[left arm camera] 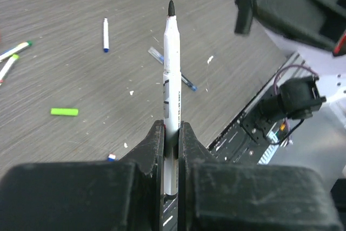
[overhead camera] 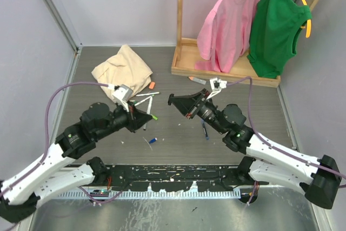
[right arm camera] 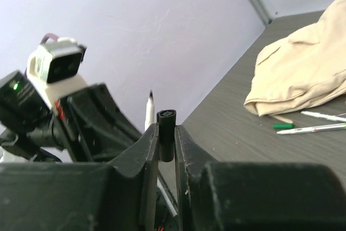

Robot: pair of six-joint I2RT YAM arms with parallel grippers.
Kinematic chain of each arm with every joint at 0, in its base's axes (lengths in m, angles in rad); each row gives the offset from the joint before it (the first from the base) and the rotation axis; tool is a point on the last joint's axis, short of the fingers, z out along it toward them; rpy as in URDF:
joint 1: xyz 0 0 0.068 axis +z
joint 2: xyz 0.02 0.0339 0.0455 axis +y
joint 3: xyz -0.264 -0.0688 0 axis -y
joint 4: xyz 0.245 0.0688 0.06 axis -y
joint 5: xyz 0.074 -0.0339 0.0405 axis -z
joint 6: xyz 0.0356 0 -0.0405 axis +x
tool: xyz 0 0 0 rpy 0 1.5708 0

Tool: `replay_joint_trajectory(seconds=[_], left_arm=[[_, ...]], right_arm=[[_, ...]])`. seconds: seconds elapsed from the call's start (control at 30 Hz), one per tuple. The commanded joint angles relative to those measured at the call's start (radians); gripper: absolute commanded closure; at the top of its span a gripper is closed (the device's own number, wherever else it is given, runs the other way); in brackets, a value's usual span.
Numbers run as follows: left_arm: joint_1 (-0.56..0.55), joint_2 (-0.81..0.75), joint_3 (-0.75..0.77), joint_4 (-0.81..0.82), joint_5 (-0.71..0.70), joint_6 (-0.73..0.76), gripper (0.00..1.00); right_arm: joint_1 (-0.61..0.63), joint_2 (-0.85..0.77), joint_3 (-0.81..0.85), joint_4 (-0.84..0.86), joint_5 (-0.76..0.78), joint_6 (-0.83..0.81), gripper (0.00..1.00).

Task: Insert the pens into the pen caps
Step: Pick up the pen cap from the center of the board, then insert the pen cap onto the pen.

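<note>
**Q:** Why are the arms held face to face above the table [left arm camera: 65, 79]?

**A:** A white pen [left arm camera: 172, 68] is clamped by its rear barrel in the left gripper [left arm camera: 171, 128]. A black cap [right arm camera: 166, 125] is pinched in the right gripper [right arm camera: 166, 139]. Both are kept clear of the surface, presumably so that tip and cap can be joined in mid-air.

**Q:** Which way is the pen pointed?

**A:** Its long axis is run crosswise to the jaws, black tip up and toward the back of the table. The cap's mouth appears to be turned outward to meet it. A gap is seen between them, the tip slightly to one side of the cap, so finer alignment is judged necessary. A loose pen [left arm camera: 105, 34] and a green cap [left arm camera: 64, 112] are left lying on the table.
</note>
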Motion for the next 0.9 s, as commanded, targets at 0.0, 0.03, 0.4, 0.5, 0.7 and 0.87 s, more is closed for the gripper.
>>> replay_joint_trajectory(seconds=[0.0,0.03,0.4,0.5,0.7,0.87], left_arm=[[-0.234,0.06,0.037,0.144,-0.24,0.055,1.0],[-0.272,0.072,0.031,0.165,-0.27,0.059,1.0],[-0.334,0.108,-0.046,0.387,-0.195,0.075,1.0],[-0.334,0.121,-0.041,0.402,-0.162,0.084,1.0],[-0.334,0.117,-0.056,0.416,-0.152,0.071,1.0],[-0.334,0.113,-0.06,0.404,-0.172,0.042,1.0]], right_arm=[[-0.009,-0.099,0.065,-0.105,0.123,-0.089,1.0],[-0.009,-0.118,0.064,-0.116,0.133,-0.097,1.0],[-0.009,-0.234,0.054,-0.087,0.148,-0.109,1.0],[-0.009,-0.206,0.051,-0.036,0.107,-0.079,1.0],[-0.009,-0.164,0.048,0.06,0.061,-0.059,1.0],[-0.01,-0.141,0.07,0.06,0.049,-0.07,1.0]])
